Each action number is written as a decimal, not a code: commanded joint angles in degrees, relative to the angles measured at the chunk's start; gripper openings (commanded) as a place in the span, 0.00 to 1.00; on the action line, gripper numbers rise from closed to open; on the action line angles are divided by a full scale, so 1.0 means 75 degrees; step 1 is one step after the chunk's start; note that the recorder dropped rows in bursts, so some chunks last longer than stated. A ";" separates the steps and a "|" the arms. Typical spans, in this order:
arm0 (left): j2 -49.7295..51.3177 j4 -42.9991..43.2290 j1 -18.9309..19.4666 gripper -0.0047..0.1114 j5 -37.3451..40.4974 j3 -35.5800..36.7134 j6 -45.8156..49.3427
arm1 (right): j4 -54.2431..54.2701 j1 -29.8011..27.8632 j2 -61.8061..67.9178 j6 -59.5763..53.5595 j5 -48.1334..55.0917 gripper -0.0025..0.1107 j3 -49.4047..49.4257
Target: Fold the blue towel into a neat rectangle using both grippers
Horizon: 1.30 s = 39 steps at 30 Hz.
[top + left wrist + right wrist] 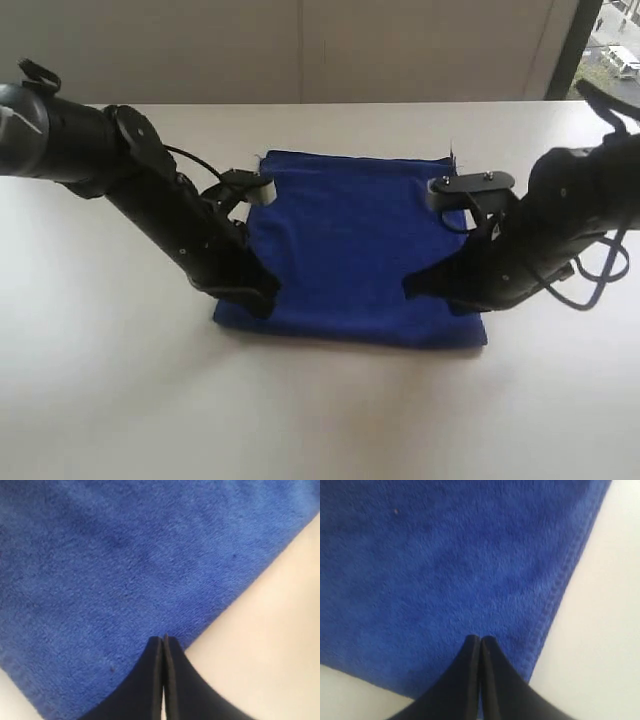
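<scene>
The blue towel (355, 240) lies flat on the white table (320, 420) as a roughly square shape. My left gripper (262, 300) is shut, its tip down on the towel's near left corner. My right gripper (415, 287) is shut too, with its tip on the towel close to the near right corner. In the left wrist view the closed fingertips (164, 639) rest over the towel (100, 555) just inside its edge. The right wrist view shows closed fingertips (480, 639) over the towel (445, 555) beside its stitched hem. No cloth shows between either pair of jaws.
Bare white tabletop surrounds the towel on all sides. A pale wall (300, 50) stands behind the table's far edge, with a window strip (610, 50) at the far right. Black cables (600, 270) hang by the right arm.
</scene>
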 commanded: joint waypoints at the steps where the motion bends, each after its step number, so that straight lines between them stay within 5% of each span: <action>1: -0.0066 -0.0059 -0.0029 0.04 -0.0371 0.0508 0.0014 | -0.0033 0.0015 -0.0079 -0.0063 -0.0435 0.02 0.0527; 12: -0.0479 -0.0042 -0.0029 0.04 -0.0679 0.0840 0.0016 | -0.0062 0.0015 -0.0327 -0.0063 -0.0568 0.02 0.0811; 16: -0.1757 -0.0006 -0.0029 0.04 -0.0125 0.0840 0.1546 | -0.0076 0.0027 -0.1578 -0.0316 -0.0185 0.02 0.0811; 19: -0.2052 0.0067 -0.0029 0.04 0.1040 0.0840 0.3097 | -0.0076 0.0027 -0.1976 -0.1224 0.0249 0.02 0.0811; 22: -0.1988 0.0253 -0.0029 0.04 0.1061 0.0847 0.3631 | -0.0062 0.0091 -0.2025 -0.1969 0.0277 0.02 0.0811; 26: -0.1614 0.1487 -0.0029 0.04 0.1059 0.0847 0.5639 | -0.0062 0.0468 -0.1721 -0.5504 0.0409 0.22 0.0826; 29: -0.1414 0.1495 -0.0029 0.04 0.0821 0.0847 0.5980 | -0.0232 0.0468 -0.1612 -0.6618 0.0395 0.37 0.0826; 31: -0.1247 0.1472 -0.0029 0.13 0.0650 0.0847 0.5940 | -0.0810 0.0468 -0.1576 -0.6544 0.0427 0.39 0.0826; 33: -0.1058 0.1442 -0.0029 0.37 0.0521 0.0847 0.5940 | -0.1268 0.0468 -0.1563 -0.6388 0.0459 0.41 0.0826; 34: -0.0988 0.1436 -0.0029 0.42 0.0517 0.0847 0.5940 | -0.1337 0.0468 -0.1543 -0.6388 0.0459 0.42 0.0826; 39: -0.0849 0.1436 -0.0029 0.45 0.0405 0.0860 0.5992 | -0.1497 0.0468 -0.1340 -0.6612 0.0403 0.46 0.0826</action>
